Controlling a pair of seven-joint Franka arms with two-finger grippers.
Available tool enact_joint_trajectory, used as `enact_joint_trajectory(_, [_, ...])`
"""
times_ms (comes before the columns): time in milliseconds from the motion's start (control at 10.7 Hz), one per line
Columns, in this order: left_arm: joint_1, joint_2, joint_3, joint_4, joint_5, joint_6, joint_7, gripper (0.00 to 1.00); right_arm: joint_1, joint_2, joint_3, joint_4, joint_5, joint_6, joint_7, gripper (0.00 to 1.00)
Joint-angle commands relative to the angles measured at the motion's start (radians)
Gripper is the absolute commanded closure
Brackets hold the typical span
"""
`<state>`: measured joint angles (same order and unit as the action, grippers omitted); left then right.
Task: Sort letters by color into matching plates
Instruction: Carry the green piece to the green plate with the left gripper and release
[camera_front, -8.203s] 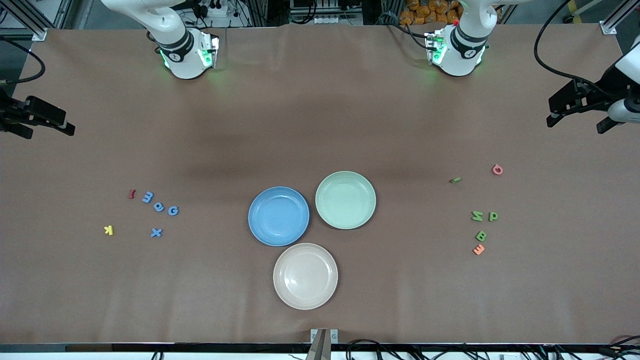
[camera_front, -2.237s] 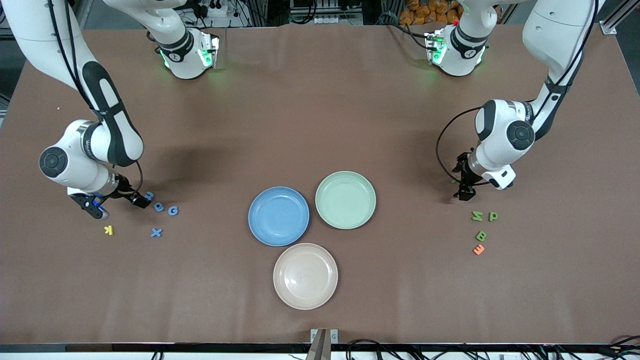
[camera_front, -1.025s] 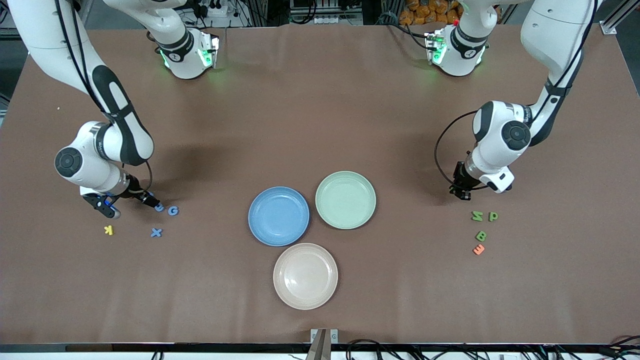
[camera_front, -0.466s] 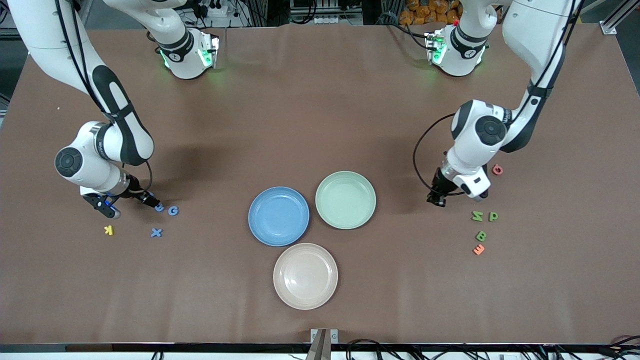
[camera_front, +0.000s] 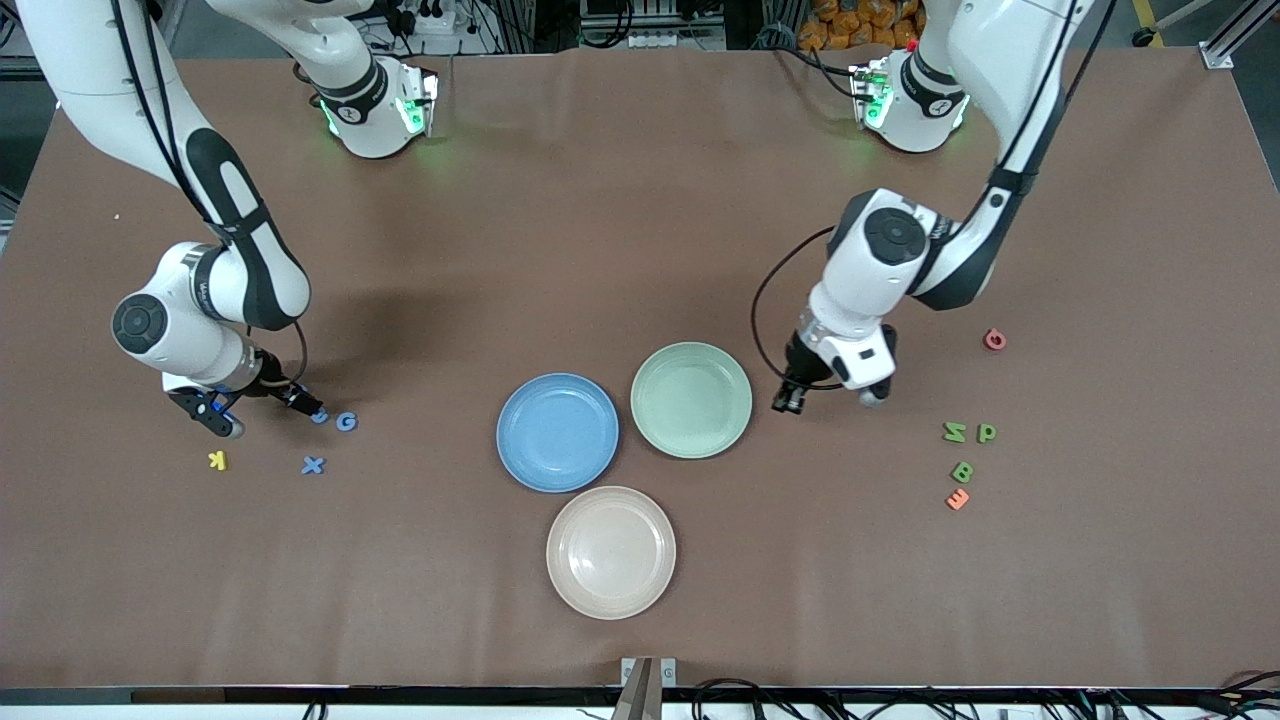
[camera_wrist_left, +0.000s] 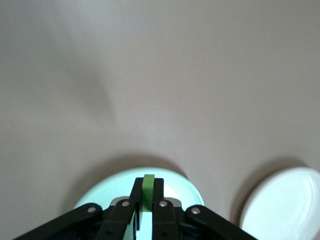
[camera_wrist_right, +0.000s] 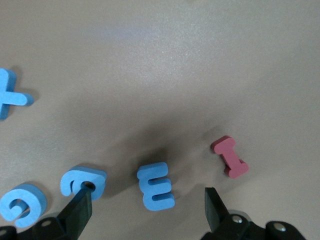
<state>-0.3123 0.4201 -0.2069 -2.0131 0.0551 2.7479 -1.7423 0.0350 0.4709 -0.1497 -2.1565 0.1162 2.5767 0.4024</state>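
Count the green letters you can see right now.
4. Three lie grouped at the left arm's end of the table: Z beside P, with B nearer the front camera. The fourth green letter is pinched in the left gripper, beside the pale green plate.

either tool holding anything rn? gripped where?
Left tool is shut on a green letter, pinched across its flat faces, edge sticking out, near the green plate. Right tool is open over the blue E, holding nothing.

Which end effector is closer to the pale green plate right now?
Left. The left end effector, shut on a green letter, hangs just beside the pale green plate. The right end effector stands open over the blue letter E, well off toward the right arm's end.
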Motion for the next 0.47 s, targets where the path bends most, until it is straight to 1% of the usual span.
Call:
enact_joint_trajectory(0, [-0.1, 0.178, 0.008, 0.213, -0.005, -0.001, -0.026, 1.0, -0.02, -0.052, 0.047, -0.002, 0.008, -0.013, -0.03, 0.0])
enact_joint_trajectory(93, [-0.122, 0.215, 0.008, 0.265, -0.005, 0.002, -0.026, 1.0, -0.02, -0.051, 0.067, 0.03, 0.008, -0.027, -0.068, 0.0])
enact_joint_trajectory(186, [-0.143, 0.232, 0.008, 0.298, -0.006, 0.003, -0.031, 1.0, -0.018, -0.046, 0.071, 0.081, 0.008, -0.08, -0.097, 0.0])
enact_joint_trajectory(280, [-0.159, 0.238, 0.008, 0.304, -0.003, 0.003, -0.054, 1.0, -0.017, -0.041, 0.071, 0.146, 0.008, -0.158, -0.14, 0.0])
enact_joint_trajectory(373, [-0.165, 0.239, 0.008, 0.306, -0.001, 0.003, -0.055, 1.0, -0.015, -0.035, 0.071, 0.199, 0.008, -0.2, -0.192, 0.0])
